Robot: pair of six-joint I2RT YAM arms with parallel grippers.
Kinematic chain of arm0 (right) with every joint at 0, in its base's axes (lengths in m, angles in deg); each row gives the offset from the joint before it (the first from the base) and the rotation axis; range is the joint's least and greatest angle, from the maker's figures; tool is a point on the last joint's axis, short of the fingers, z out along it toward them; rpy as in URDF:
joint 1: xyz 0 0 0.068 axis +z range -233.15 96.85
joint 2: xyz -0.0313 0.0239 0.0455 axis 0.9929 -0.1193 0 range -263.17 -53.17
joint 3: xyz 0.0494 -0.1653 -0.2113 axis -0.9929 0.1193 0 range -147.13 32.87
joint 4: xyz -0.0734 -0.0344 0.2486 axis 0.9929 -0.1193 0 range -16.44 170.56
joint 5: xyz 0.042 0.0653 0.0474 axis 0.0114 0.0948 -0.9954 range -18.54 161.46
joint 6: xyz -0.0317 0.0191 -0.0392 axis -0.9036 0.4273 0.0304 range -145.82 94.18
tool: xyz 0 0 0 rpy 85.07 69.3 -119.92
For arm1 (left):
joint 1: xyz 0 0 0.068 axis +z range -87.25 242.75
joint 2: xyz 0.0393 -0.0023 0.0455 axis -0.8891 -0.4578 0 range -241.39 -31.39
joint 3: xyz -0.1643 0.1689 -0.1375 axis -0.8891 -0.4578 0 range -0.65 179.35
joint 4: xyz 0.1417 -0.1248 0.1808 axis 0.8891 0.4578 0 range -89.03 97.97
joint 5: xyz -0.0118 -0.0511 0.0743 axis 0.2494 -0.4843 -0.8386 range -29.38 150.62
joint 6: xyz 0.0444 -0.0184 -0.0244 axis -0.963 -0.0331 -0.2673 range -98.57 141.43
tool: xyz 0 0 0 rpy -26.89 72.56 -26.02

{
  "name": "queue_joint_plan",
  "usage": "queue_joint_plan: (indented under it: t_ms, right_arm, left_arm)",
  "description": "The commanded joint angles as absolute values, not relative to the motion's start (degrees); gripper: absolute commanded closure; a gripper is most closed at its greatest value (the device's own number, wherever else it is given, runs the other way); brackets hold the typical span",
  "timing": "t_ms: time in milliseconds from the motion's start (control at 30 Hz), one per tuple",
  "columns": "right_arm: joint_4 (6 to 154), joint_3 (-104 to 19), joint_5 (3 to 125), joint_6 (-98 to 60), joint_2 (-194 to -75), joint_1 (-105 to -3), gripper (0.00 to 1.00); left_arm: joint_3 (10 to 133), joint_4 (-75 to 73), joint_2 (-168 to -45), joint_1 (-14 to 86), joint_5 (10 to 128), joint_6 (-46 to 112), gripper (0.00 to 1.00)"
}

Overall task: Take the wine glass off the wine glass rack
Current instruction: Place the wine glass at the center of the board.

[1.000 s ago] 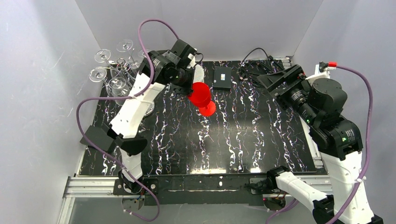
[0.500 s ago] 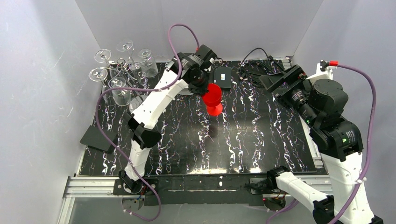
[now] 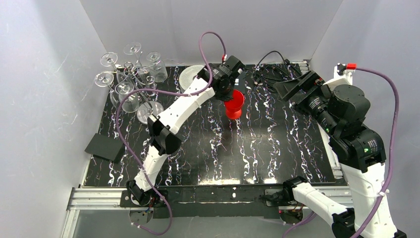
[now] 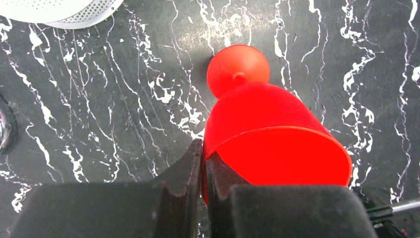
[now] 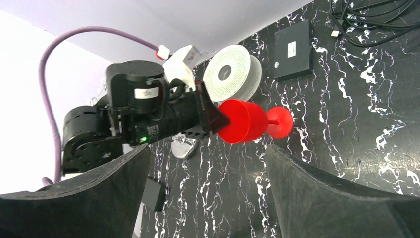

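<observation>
Hanging from the left gripper (image 4: 203,166), the red wine glass (image 4: 270,131) is pinched by its rim, one finger inside the bowl and one outside (foot pointing away from the fingers). The wine glass rack (image 3: 130,82), with clear glasses (image 3: 126,96), stands well off to that gripper's left. The right gripper (image 3: 293,89), fingers spread wide, faces the glass from well apart.

left arm (image 3: 183,106): white shells, black joints, tiny green light
right arm (image 3: 356,144): same deal, white and black, green light too
cables (image 3: 121,129): purple, one per arm
plug (image 3: 352,67): red, on the right arm's cable
left gripper (image 4: 204,151): matte black jaws
</observation>
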State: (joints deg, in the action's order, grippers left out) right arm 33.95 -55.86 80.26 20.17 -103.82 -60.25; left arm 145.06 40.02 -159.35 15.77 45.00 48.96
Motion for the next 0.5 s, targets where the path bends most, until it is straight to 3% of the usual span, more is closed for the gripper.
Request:
queue_joint_plan:
  t_ms: [0, 467]
  right_arm:
    - [34.4, -57.9, 80.4, 18.0, -103.5, -60.3, 0.07]
    - [34.2, -57.6, 81.8, 16.2, -103.5, -60.4, 0.06]
  left_arm:
    - [144.6, 40.3, -161.4, 15.6, 41.6, 49.8, 1.0]
    - [138.8, 37.8, -163.1, 15.5, 42.1, 49.4, 1.0]
